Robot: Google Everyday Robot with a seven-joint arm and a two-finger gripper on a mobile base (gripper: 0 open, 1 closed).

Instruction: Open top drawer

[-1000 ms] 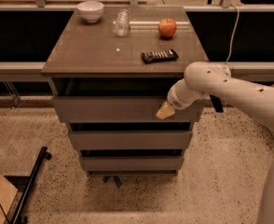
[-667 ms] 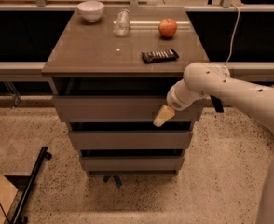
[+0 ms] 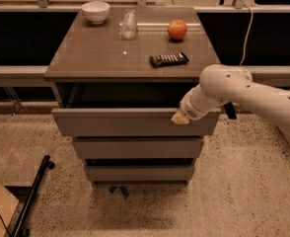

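Observation:
The top drawer (image 3: pixel 115 123) has a plain flat grey-brown front and sits just under the cabinet's top (image 3: pixel 95 58). It is pulled partway out, with a dark gap showing behind its front panel. My gripper (image 3: pixel 179 117), on the white arm that comes in from the right, rests at the upper edge of the drawer front near its right end. Its cream tip touches the panel. The inside of the drawer is in shadow.
Two shorter drawers, the middle one (image 3: pixel 135 148) and the bottom one (image 3: pixel 135 173), are below. On the cabinet top stand a white bowl (image 3: pixel 95 11), a glass (image 3: pixel 128 24), an apple (image 3: pixel 177 29) and a black snack bar. A black pole (image 3: pixel 34 194) lies on the floor at the left.
The top drawer front has come a little further out toward the camera. My gripper dipped slightly, then came back up to the front's upper edge.

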